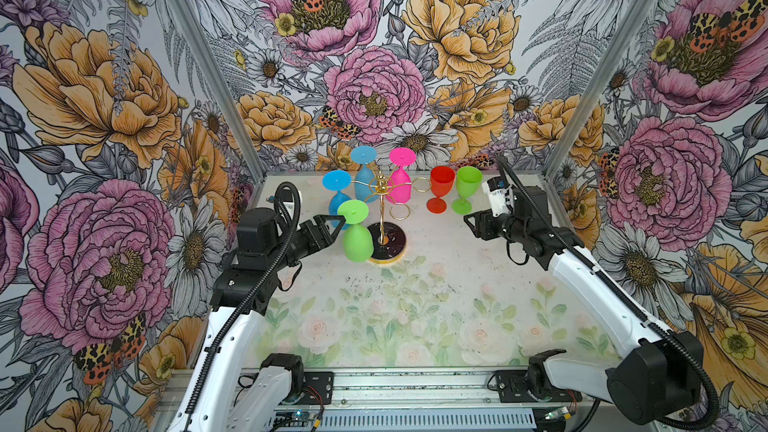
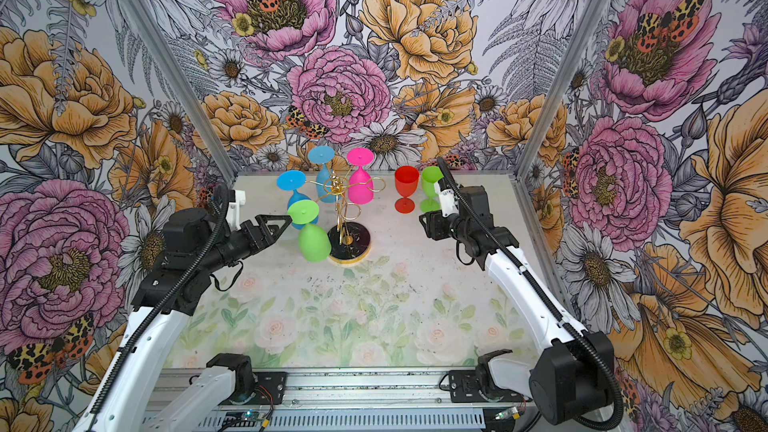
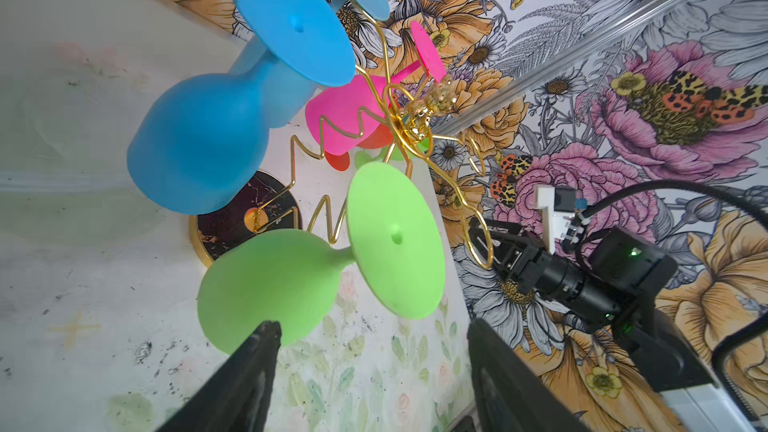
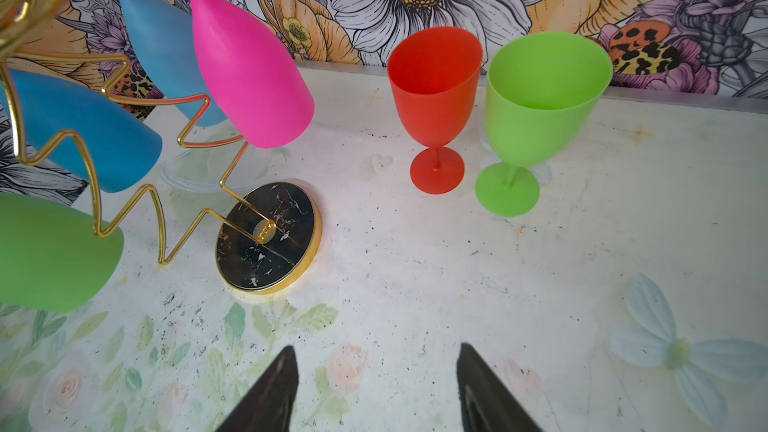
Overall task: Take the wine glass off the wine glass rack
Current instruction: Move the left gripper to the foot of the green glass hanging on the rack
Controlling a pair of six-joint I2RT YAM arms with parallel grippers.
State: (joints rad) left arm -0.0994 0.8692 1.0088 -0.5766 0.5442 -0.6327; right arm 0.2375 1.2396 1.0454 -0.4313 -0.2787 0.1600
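Nearest, your left arm [image 1: 232,326] reaches up the tabletop [image 1: 415,305] in both top views, left claw [image 1: 336,229] released beside the lime green wine glass [image 1: 357,243] hanging inverted on the wine glass rack [image 1: 381,185]; left wrist: it looks light, stiff, slick plastic, so pinch the stem [image 3: 343,253]; right wrist: right claw [image 4: 376,351] released, empty.

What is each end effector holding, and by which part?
Nothing. Left end effector is open beside the hanging green wine glass; right end effector is open, empty.
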